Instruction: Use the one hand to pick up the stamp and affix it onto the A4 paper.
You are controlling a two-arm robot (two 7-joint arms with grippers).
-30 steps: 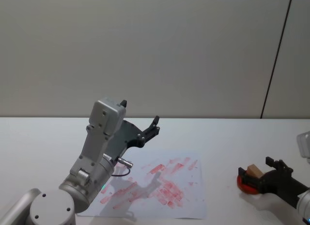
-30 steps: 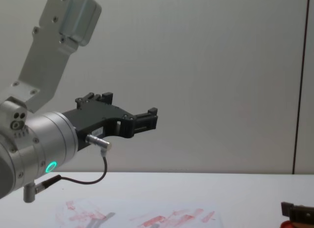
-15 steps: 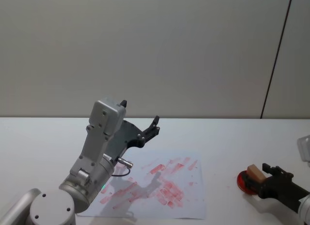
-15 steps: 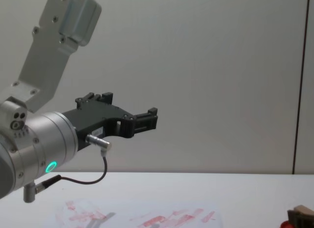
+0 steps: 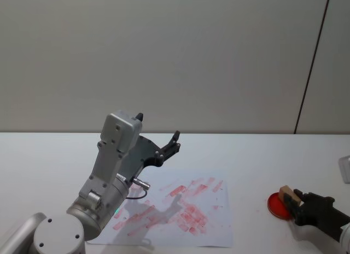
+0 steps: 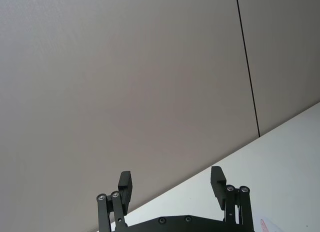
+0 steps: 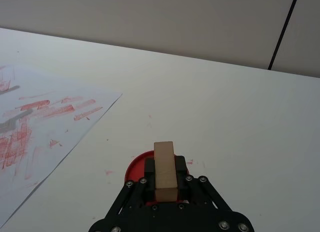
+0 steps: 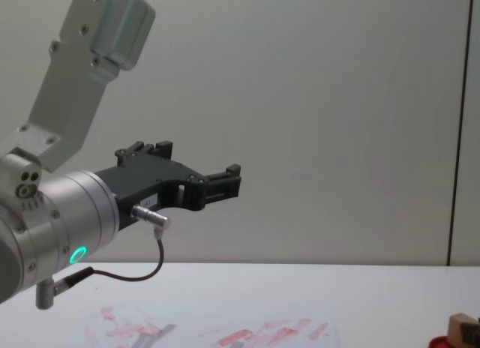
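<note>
The stamp [image 7: 164, 169], a small tan wooden block, sits between the black fingers of my right gripper [image 7: 165, 178], which is shut on it. It is over the right edge of a round red ink pad [image 7: 138, 167]. In the head view this gripper [image 5: 297, 203] is at the table's right front with the stamp [image 5: 286, 195] at its tips. The stamp [image 8: 466, 330] also peeks into the chest view's lower right corner. The A4 paper [image 5: 180, 210], smeared with red marks, lies in the middle of the table. My left gripper [image 5: 174, 140] hangs open above the paper's far left corner.
The left arm's silver body [image 5: 112, 172] rises over the paper's left side and casts a shadow on it. A bare white table [image 7: 225, 107] separates the paper [image 7: 35, 127] from the red pad [image 5: 278, 205]. A plain wall stands behind the table.
My right gripper has barely moved, and its fingers have gone from spread around the pad to shut on the stamp. The left arm has not moved.
</note>
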